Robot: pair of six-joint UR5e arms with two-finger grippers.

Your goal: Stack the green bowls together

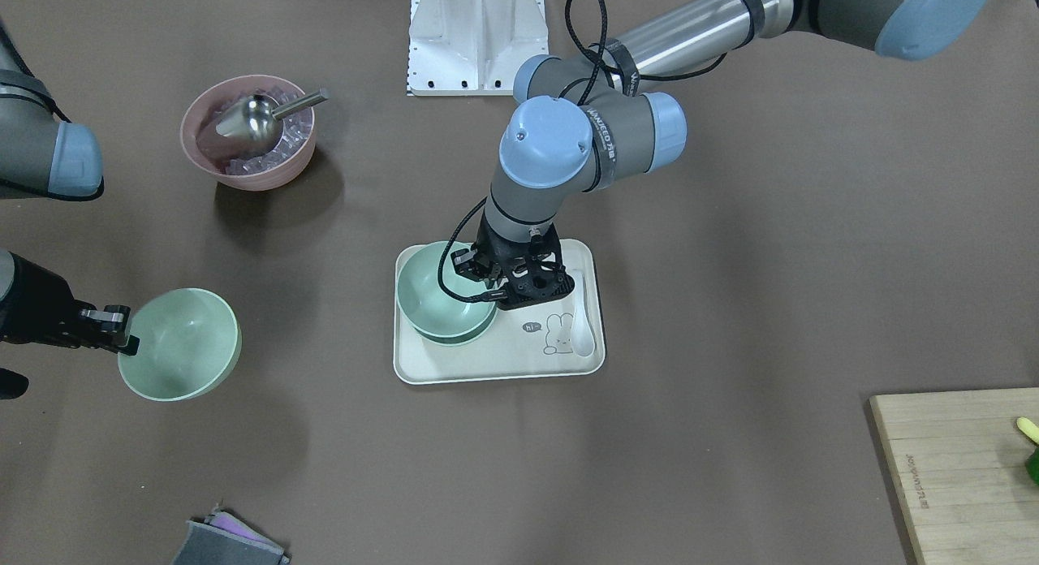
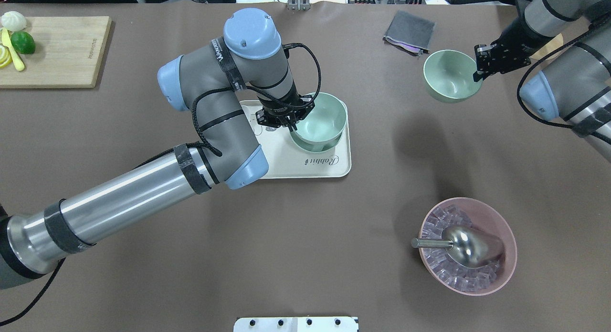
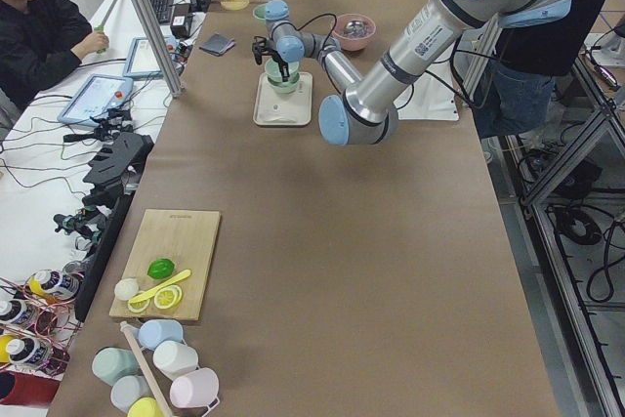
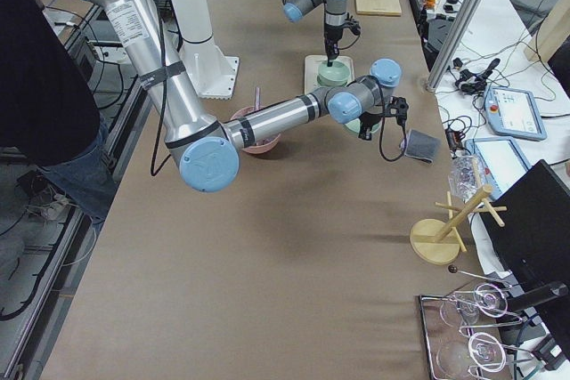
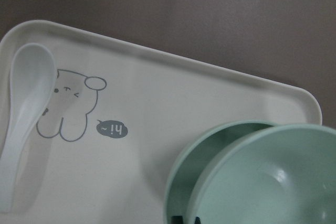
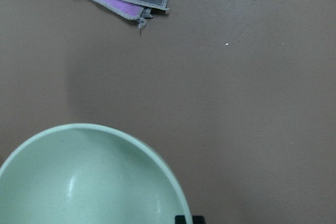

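Bare table [image 2: 382, 203] between tray [image 2: 296, 169] and pink bowl [image 2: 496, 212]; left arm [image 2: 224, 122] and claw [image 2: 292, 128] crowd the stacked green bowls [image 2: 322, 124]

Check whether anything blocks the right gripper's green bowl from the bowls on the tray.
The left gripper grips the rim of the upper green bowl on the tray, occupying the stack. The table between there and the held green bowl in the right gripper shows nothing else.

Bright, even overhead light casts soft shadows on the table [image 1: 730, 386] beside the far-right green bowl [image 2: 451, 74] and glints off the metal scoop [image 2: 470, 246], while the wrist views look slightly soft.
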